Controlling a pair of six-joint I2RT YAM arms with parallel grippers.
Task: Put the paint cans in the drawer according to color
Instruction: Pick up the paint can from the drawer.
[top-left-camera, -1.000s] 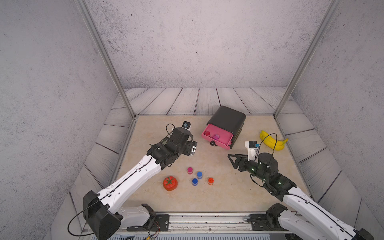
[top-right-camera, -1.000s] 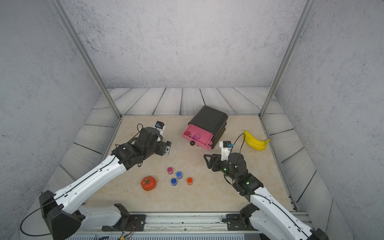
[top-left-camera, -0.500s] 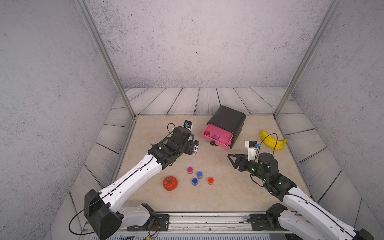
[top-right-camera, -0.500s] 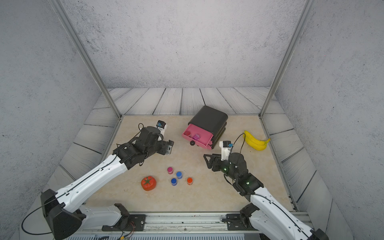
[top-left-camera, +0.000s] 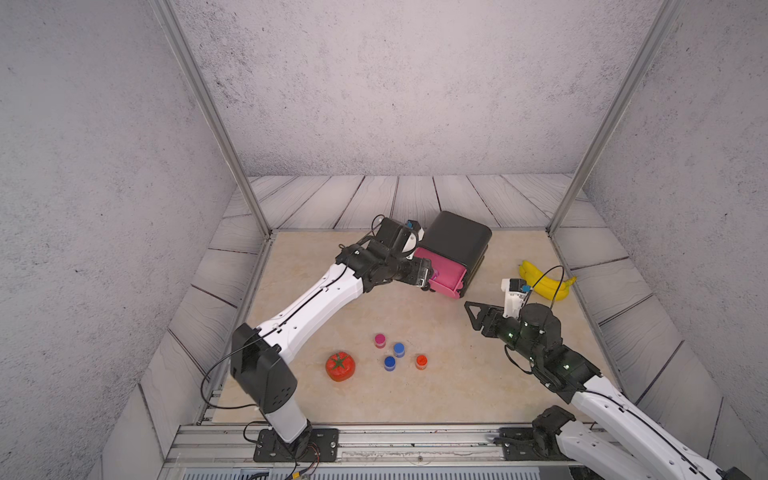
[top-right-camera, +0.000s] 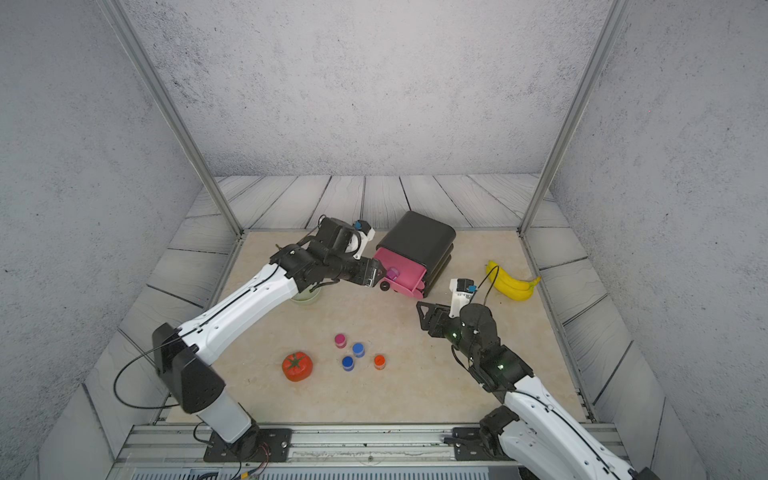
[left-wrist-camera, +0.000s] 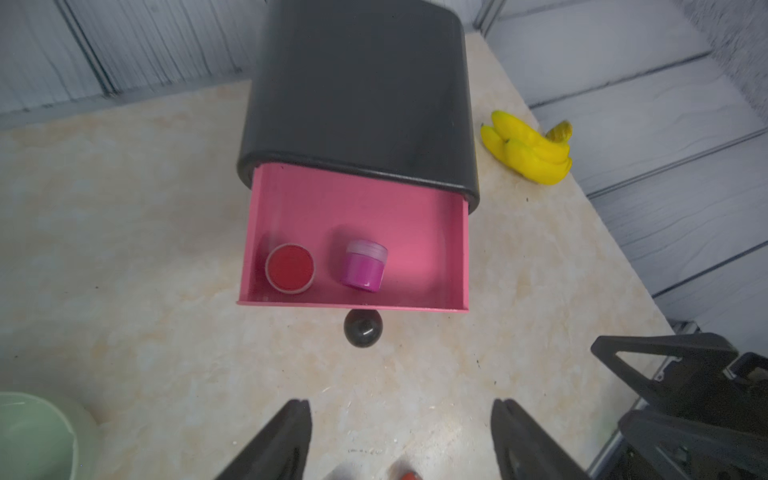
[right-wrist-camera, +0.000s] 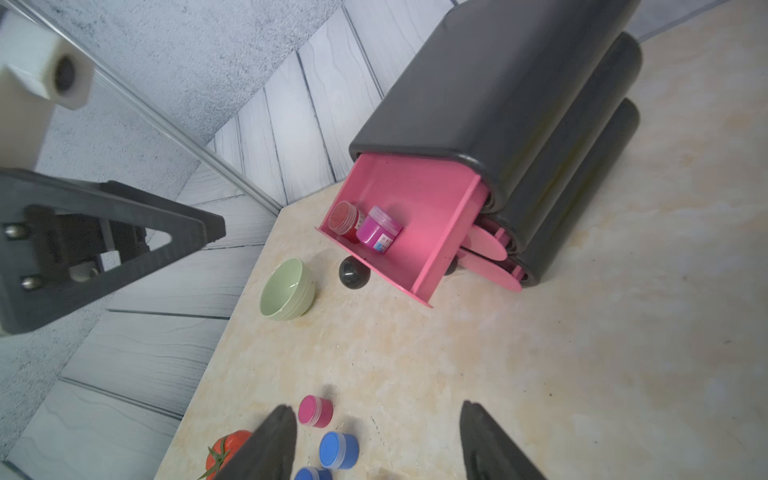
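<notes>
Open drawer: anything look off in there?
Yes. The pulled-out top drawer holds two colours: a red paint can standing upright and a magenta paint can tipped onto its side beside it. For a sort by colour, that mix looks wrong. Nothing looks spilled.

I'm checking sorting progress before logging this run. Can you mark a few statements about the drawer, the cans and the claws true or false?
1. The top drawer is pulled out. True.
2. It is empty. False: it holds a red can and a magenta can.
3. Four cans stand on the table: a pink can, two blue cans and an orange-red can. True.
4. The right claw grips a can. False: its jaws stand apart with nothing between them.
5. The banana lies in the green bowl. False: it lies on the table, apart from the bowl.
</notes>
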